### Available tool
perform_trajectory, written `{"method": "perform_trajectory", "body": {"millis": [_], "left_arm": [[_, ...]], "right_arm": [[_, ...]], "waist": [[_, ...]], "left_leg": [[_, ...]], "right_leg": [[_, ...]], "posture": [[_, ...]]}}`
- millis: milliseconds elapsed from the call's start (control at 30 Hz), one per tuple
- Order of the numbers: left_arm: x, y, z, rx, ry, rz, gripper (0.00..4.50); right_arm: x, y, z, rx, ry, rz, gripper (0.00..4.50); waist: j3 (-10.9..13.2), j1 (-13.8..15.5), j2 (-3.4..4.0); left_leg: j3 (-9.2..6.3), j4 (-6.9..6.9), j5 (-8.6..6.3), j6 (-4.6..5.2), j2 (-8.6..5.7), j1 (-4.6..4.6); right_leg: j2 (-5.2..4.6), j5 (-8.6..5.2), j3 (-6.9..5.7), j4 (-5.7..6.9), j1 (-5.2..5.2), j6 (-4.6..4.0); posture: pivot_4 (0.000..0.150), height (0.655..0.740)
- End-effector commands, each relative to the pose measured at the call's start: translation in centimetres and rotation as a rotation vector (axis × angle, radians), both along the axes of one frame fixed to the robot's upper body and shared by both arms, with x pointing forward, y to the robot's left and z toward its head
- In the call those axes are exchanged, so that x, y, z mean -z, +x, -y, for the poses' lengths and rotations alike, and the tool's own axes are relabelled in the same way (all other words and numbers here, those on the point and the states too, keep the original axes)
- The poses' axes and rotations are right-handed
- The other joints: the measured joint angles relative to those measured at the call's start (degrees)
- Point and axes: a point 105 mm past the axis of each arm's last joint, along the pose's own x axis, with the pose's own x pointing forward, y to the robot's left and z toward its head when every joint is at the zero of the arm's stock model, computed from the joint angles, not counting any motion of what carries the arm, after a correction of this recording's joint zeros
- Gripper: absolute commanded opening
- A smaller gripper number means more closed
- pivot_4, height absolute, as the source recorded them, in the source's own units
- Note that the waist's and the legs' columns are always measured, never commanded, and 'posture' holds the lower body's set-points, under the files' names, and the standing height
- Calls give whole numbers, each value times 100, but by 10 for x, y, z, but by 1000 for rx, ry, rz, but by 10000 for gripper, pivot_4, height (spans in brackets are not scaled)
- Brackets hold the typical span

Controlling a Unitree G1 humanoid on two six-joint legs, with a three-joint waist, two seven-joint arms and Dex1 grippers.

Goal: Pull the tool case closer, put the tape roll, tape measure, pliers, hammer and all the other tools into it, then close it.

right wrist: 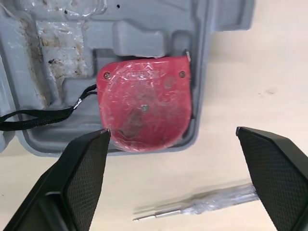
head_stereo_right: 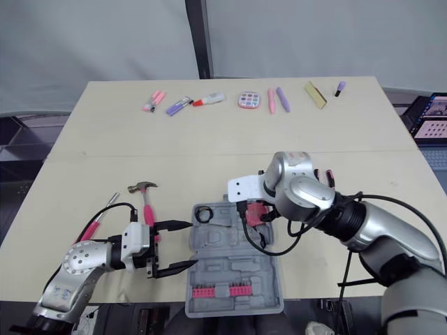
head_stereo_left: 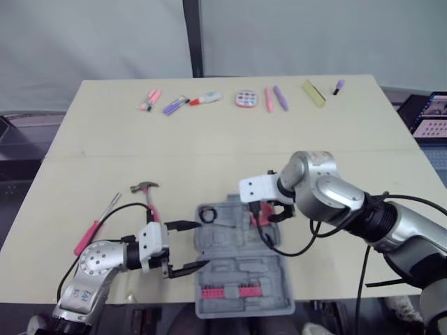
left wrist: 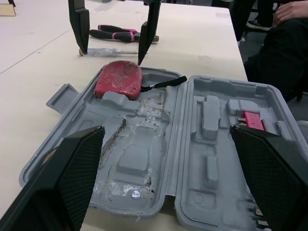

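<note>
Tape measure (right wrist: 144, 103) underlies wide-open, seemingly empty right pincer (right wrist: 171, 132).

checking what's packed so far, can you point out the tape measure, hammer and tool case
tape measure (right wrist: 144, 108), right wrist view, centre of its red face
hammer (head_stereo_left: 150, 206), left eye view, pink handle below the head
tool case (head_stereo_left: 241, 269), left eye view, bare grey moulded floor

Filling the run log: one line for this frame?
case open | tape measure in case | right end effector open above it | left end effector open at case edge | hammer, screwdriver on table
</note>
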Motion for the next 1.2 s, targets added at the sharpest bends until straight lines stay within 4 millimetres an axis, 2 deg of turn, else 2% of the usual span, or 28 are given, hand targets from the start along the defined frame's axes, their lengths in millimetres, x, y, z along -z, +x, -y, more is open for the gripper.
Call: {"method": "perform_trajectory", "body": {"millis": [33,167,467,567,600,667,700,833,1033,1200], "left_arm": [[-7,-4,5,26,-7,39,45000],[-8,-5,5,28,-4,43,45000],[-13,-3,5,24,-20,35,45000],[-15,-2,4,21,-23,33,45000],[-15,-1,4,22,-22,33,45000],[-16,-1,4,23,-21,34,45000],[-16,-1,4,23,-19,34,45000],[-17,-1,4,24,-15,35,45000],[-17,-1,3,26,-8,33,45000],[-18,-1,3,27,-1,34,45000]], "right_arm": [[-22,0,4,14,75,46,44280],[-23,-8,22,51,206,4,44280],[-26,-25,35,-13,661,-97,44280],[-22,-24,40,6,745,-99,35704],[-23,-23,39,7,791,-94,31595],[-22,-23,39,5,839,-84,20517],[-17,-22,41,18,832,-88,15859],[-3,-23,44,34,832,-117,15859],[5,-16,42,53,960,-92,15859],[22,-11,43,64,961,-101,15859]], "waist": [[0,3,0],[-1,32,-8],[2,12,-14],[2,17,-15],[3,18,-16],[3,18,-16],[3,18,-15],[3,21,-16],[2,21,-17],[3,21,-16]], "left_leg": [[1,0,0,0,0,0],[-1,0,0,0,-2,0],[3,-1,0,0,10,5],[2,-1,0,1,11,7],[2,-1,0,1,11,8],[2,0,0,1,11,8],[2,0,0,1,11,8],[2,0,0,1,11,9],[1,0,0,1,13,8],[2,0,0,1,12,8]], "right_leg": [[-1,0,0,-1,1,0],[-3,0,0,-2,6,0],[6,0,-19,-39,47,0],[8,0,-18,-45,55,0],[8,0,-18,-48,57,0],[8,0,-18,-50,59,0],[8,0,-18,-50,59,0],[8,0,-17,-52,60,0],[11,0,-17,-68,68,0],[11,0,-17,-68,68,0]], "posture": [[1500,7134],[1500,7134],[1500,7134],[1500,7134],[1500,7134],[1500,7134],[1500,7134],[1500,7134],[1500,7134],[1500,7134]]}}
